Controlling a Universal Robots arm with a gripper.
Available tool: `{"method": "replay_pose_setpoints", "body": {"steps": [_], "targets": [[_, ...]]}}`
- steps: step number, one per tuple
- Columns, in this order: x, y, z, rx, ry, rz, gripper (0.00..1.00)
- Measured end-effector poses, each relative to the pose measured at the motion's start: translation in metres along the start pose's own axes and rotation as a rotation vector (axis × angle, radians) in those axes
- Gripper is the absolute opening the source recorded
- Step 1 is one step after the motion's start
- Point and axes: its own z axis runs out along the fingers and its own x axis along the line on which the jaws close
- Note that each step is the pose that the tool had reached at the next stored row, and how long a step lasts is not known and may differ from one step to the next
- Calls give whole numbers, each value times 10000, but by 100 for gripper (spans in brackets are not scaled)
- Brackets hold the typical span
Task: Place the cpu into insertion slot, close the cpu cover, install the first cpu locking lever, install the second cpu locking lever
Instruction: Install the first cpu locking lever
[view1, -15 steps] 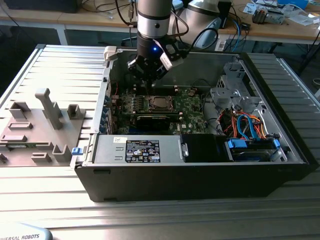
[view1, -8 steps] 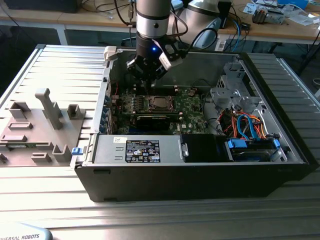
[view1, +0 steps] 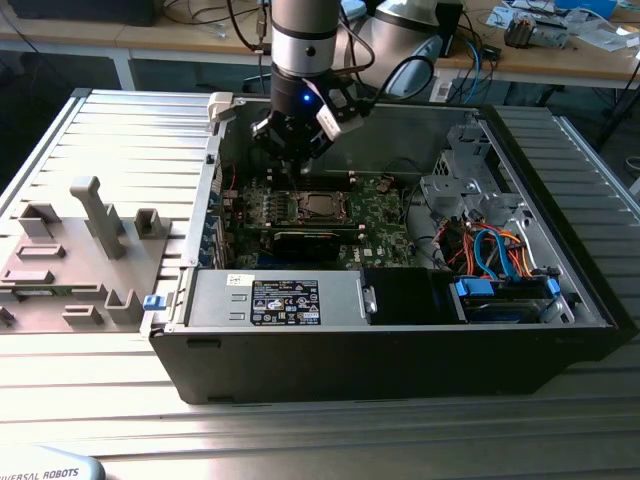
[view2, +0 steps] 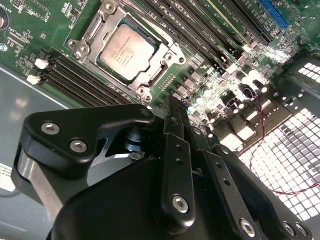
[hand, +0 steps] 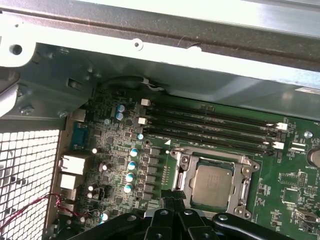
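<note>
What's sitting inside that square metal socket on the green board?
The cpu, a flat silver-grey chip, lies in the insertion slot, framed by the cpu cover. The contacts beneath the chip are hidden.

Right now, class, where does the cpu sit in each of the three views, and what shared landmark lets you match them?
Exterior view: the cpu lies mid-board, just below the gripper.
Second wrist view: the cpu sits in the silvery cpu cover, beyond the gripper.
First wrist view: the cpu sits framed by the cover, beside the gripper.
Shared landmark: the long black memory slots alongside the socket.
</note>
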Motion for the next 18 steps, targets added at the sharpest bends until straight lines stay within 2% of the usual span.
{"method": "replay_pose_setpoints", "body": {"steps": [18], "targets": [[45, 8, 1, 0, -1, 0, 11]]}}
